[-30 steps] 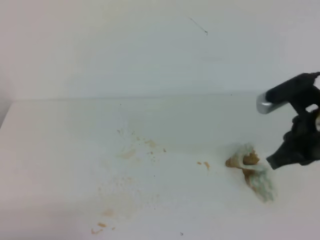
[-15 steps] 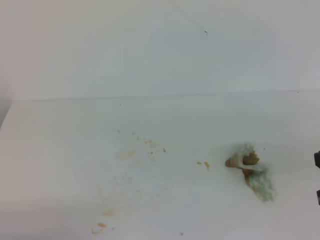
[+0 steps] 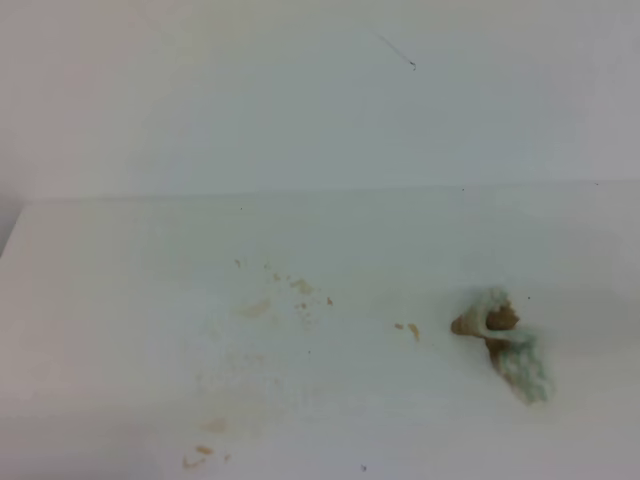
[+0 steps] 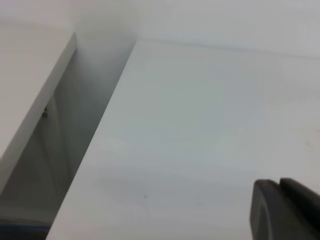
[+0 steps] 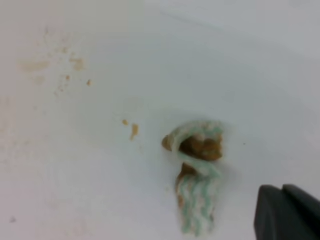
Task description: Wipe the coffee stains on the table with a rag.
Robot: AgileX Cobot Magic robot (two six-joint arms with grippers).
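You're facing a soft, damp rag (image 5: 197, 175) lying crumpled on the bench (image 3: 120, 300); pinch its top fold; right fingers (image 5: 287, 212) closed empty, left fingers (image 4: 285, 210) unreadable.

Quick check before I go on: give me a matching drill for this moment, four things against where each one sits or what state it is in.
Things:
1. rag
2. coffee stains
3. right pincer
4. table

Places or states:
A. shut, holding nothing, near the rag in the right wrist view
B. faint tan smears and specks left of the rag
C. plain white surface under everything
D. crumpled, brown-stained, lying alone

Pairs: 1-D, 2-B, 3-A, 4-C
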